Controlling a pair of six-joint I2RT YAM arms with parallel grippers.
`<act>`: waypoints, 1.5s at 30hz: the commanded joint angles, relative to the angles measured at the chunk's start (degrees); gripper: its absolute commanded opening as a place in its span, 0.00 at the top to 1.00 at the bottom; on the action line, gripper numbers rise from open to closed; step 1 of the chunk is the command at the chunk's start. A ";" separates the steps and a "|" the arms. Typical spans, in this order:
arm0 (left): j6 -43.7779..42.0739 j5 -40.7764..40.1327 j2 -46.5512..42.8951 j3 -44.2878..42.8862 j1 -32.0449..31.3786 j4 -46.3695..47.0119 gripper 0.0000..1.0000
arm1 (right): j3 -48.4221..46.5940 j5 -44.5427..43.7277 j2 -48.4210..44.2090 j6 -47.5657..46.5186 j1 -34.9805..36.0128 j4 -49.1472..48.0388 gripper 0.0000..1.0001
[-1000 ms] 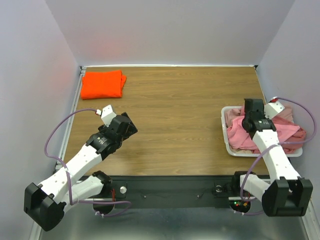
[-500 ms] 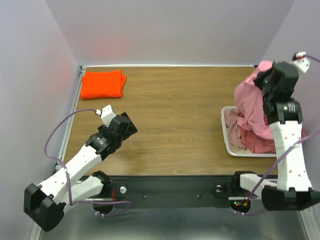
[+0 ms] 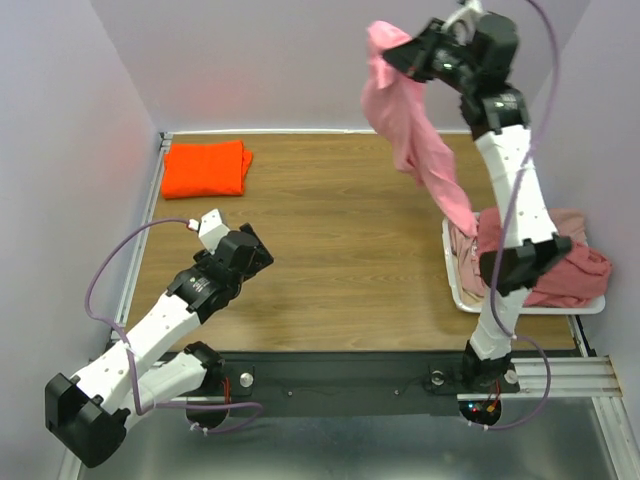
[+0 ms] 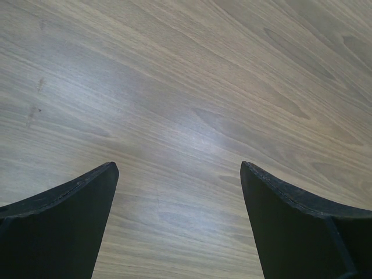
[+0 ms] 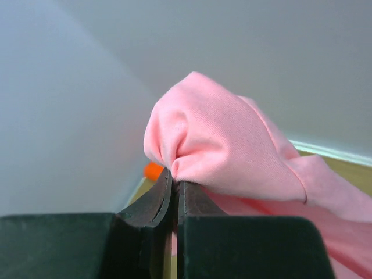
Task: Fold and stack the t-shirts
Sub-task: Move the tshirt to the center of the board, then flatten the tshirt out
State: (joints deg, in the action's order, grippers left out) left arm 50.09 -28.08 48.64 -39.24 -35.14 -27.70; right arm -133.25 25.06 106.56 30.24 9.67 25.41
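- The right claw [image 5: 174, 179] is pinched tight on a bunch of the light pink t-shirt [image 3: 405, 120] and holds it high above the worktop [image 3: 340, 230]. The shirt's lower end dangles down to the heap of rose t-shirts [image 3: 570, 275] in the white tray [image 3: 452, 288].
- The left claw [image 4: 177, 171] gapes wide over bare wood, holding nothing.
- The folded orange t-shirt [image 3: 205, 168] lies at the far left corner.
- Step in hand, as I judge it: bringing a fresh shirt out for folding. Next it needs laying flat mid-worktop, with the left claw taking a second corner to spread it.

Lab cell: plain walls [image 3: 300, 60], wooden table [image 3: 330, 230]
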 commanded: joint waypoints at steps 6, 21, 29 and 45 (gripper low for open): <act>3.52 -3.21 -2.14 -4.70 0.42 -4.98 0.02 | -9.34 14.06 5.24 3.43 12.83 -14.24 0.99; 11.88 -5.41 -7.34 -4.17 0.68 -13.96 0.02 | 62.05 -7.67 -10.14 -0.34 1.67 -14.42 0.17; 12.76 -1.20 -2.51 -0.58 0.68 -9.39 0.02 | 64.60 -9.41 -18.75 -5.45 1.84 -15.39 0.00; 5.20 8.04 15.34 -0.84 5.77 3.44 0.02 | 78.49 -30.66 -26.76 -4.50 22.31 -11.44 0.00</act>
State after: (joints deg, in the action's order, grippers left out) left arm 57.78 -21.52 62.39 -39.59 -30.61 -27.57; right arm -55.42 2.81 80.27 24.25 28.36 12.88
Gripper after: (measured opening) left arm 0.985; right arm 0.998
